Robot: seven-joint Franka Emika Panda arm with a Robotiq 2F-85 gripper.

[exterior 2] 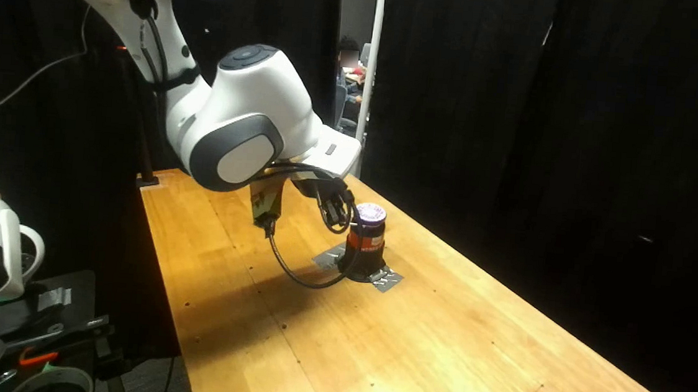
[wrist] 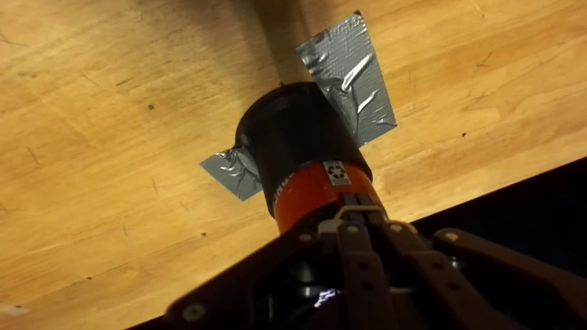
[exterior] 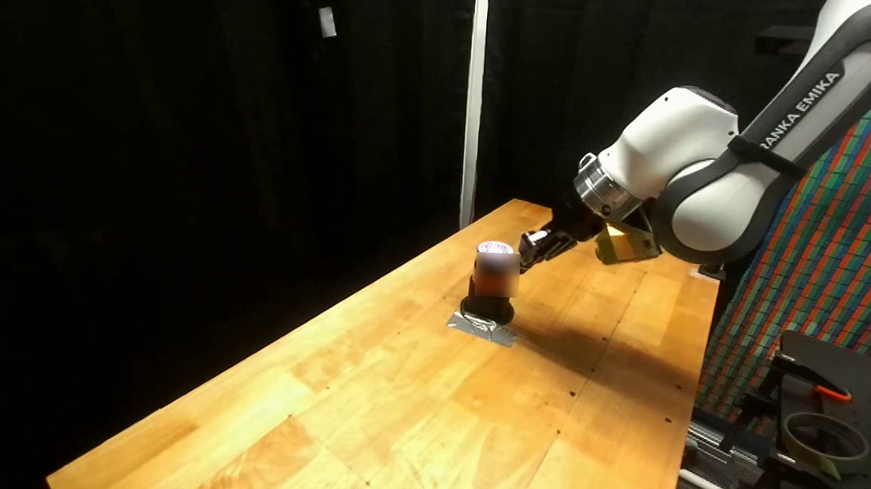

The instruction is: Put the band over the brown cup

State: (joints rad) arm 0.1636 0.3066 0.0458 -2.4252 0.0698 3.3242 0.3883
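The dark brown cup stands upright on the table, with its orange-red stripe round the middle and a printed whitish top; it shows in both exterior views (exterior: 486,307) (exterior 2: 364,256) and in the wrist view (wrist: 293,133). My gripper (wrist: 360,198) is beside the cup's upper part, tilted; the two fingertips lie almost together in front of the stripe. In an exterior view the gripper (exterior: 530,257) is close to the cup's side; contact cannot be told. A thin pale loop, perhaps the band (wrist: 360,208), crosses over both fingertips; whether it is pinched between them is unclear.
Grey tape (wrist: 355,73) fixes the cup's base to the wooden table (exterior: 412,407). The cup stands near one long table edge, with a black curtain beyond. A cable (exterior 2: 311,285) hangs from the wrist beside the cup. A dark side stand (exterior: 810,353) holds a tape roll (exterior: 851,452).
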